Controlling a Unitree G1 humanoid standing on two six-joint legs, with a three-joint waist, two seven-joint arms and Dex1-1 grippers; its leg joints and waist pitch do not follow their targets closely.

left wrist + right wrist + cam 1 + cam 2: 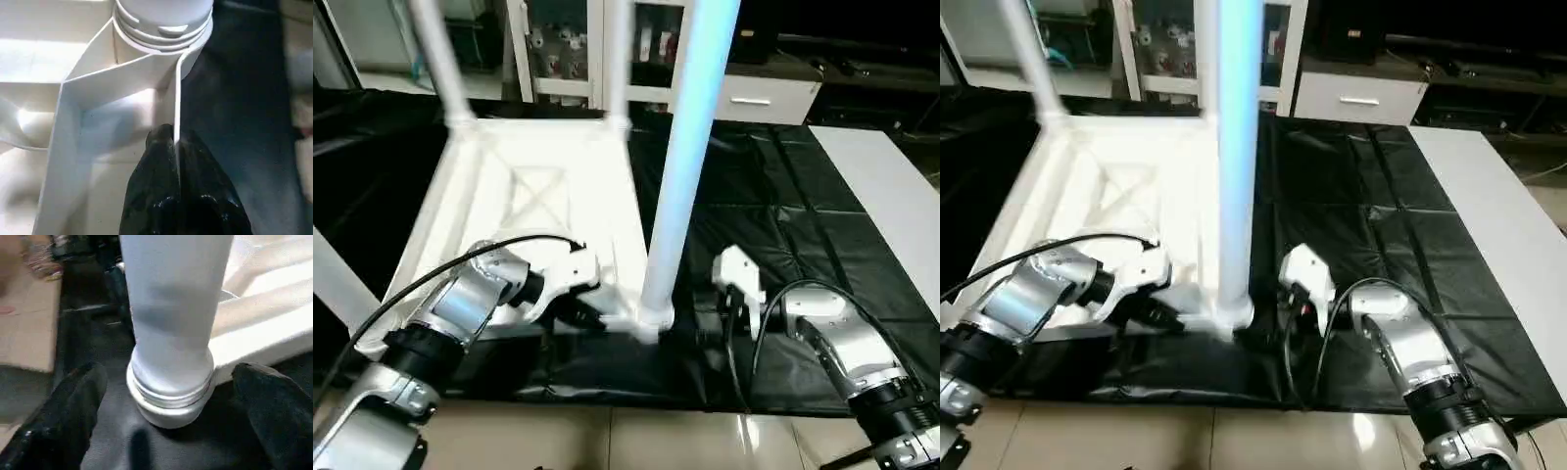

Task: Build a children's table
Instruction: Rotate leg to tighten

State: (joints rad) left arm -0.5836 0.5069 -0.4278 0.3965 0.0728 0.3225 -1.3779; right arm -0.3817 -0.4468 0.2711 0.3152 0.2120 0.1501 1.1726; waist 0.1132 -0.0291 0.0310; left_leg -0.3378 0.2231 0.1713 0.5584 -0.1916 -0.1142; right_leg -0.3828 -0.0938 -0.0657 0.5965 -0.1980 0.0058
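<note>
The near leg (pixel 690 147) runs off the top edge, as do two far legs (pixel 437 59). The cabinet shelves' (pixel 558 49) small items are perhaps bottles, too small to tell.

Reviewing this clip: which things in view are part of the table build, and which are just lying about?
Part of the job:
- white plastic ribbed tabletop, upside down on the black sheet
- near white tube leg in its corner socket
- two far white tube legs, upright
- left gripper, pinching the tabletop's rim
- right gripper, open around the near leg

Lying about:
- flat white board
- white cabinet
</note>
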